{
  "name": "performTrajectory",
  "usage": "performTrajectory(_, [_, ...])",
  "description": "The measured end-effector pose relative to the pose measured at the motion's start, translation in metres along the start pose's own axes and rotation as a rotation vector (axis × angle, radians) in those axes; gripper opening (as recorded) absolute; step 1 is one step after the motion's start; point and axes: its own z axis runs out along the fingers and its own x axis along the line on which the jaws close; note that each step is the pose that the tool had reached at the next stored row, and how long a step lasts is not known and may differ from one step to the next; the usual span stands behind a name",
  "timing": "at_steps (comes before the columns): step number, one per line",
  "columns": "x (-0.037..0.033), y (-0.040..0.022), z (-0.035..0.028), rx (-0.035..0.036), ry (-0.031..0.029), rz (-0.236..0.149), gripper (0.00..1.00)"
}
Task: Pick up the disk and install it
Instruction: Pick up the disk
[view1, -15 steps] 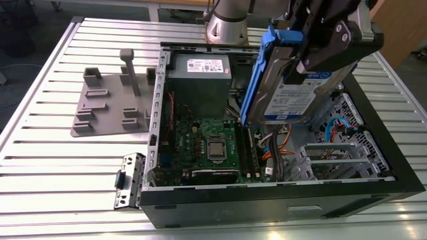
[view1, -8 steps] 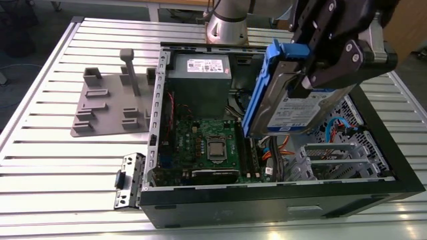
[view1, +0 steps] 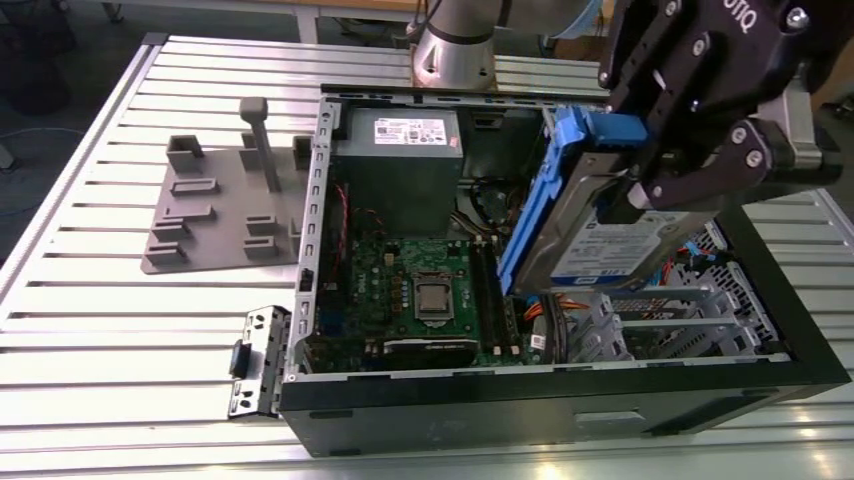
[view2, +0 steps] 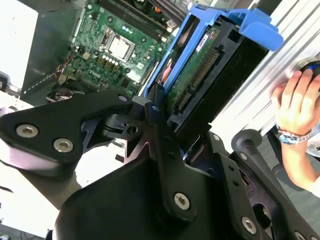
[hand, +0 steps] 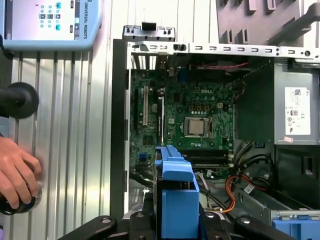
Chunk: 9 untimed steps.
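Note:
The disk (view1: 603, 243), a silver drive with a white-and-blue label in a blue carrier frame, hangs tilted on edge above the right half of the open computer case (view1: 534, 385). My gripper (view1: 638, 165) is shut on its upper end, with black fingers (view2: 159, 127) pressing on both sides of the frame. In the second wrist view the disk (view2: 197, 67) shows its circuit board and connector edge. In the first wrist view the carrier (hand: 177, 197) points down over the case interior, beside the motherboard (hand: 192, 125).
Inside the case are a grey power supply (view1: 396, 150), the motherboard (view1: 414, 290) and a metal drive cage (view1: 681, 310) below the disk. A grey fixture (view1: 220, 215) lies on the slatted table at the exterior view's left. A person's hand (hand: 15, 175) rests near a pendant (hand: 50, 20).

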Motion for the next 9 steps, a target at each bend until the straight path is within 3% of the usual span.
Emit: performTrajectory(9, [0.0051, -0.0274, 0.0033, -0.0003, 0.0, 0.0, 0.36])
